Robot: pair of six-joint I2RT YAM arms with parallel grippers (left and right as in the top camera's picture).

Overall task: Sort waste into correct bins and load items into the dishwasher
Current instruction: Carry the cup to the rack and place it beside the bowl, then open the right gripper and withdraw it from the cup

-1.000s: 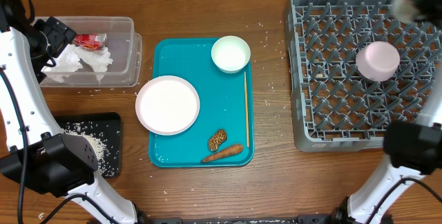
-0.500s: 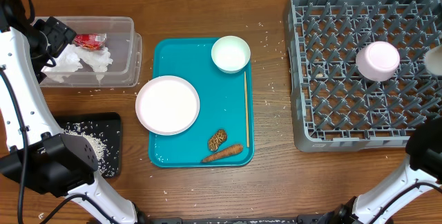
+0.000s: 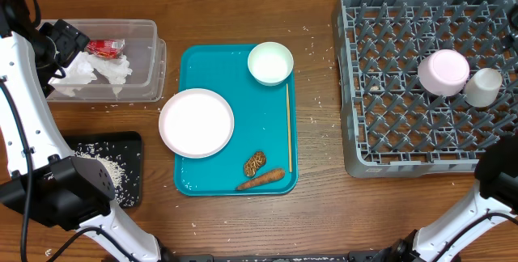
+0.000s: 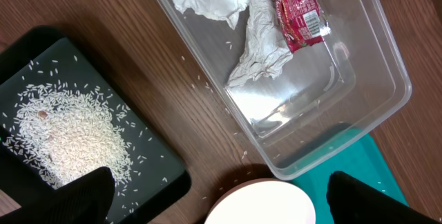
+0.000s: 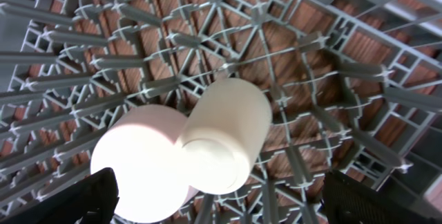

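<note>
A cream cup [image 3: 484, 86] stands upside down in the grey dish rack [image 3: 388, 133], touching an upturned pink bowl [image 3: 443, 71]. In the right wrist view the cup [image 5: 224, 131] and the bowl [image 5: 141, 165] lie below my open, empty right gripper [image 5: 221, 200]. A white plate [image 3: 197, 122], a white bowl [image 3: 270, 62], a chopstick [image 3: 288, 128], a carrot piece [image 3: 261, 180] and a brown scrap [image 3: 255, 162] sit on the teal tray [image 3: 263, 108]. My left gripper [image 4: 217, 193] is open and empty, above the table at the clear bin [image 4: 359, 79].
The clear bin [image 3: 142, 60] holds crumpled tissues [image 3: 101, 72] and a red wrapper [image 3: 105, 48]. A black tray [image 3: 121, 145] with loose rice [image 3: 109, 173] sits at the front left. Rice grains are scattered on the wood. The rack fills the right side.
The cream cup came down into the rack next to the pink bowl and was let go. My right gripper has left the overhead view. The left arm has not moved.
</note>
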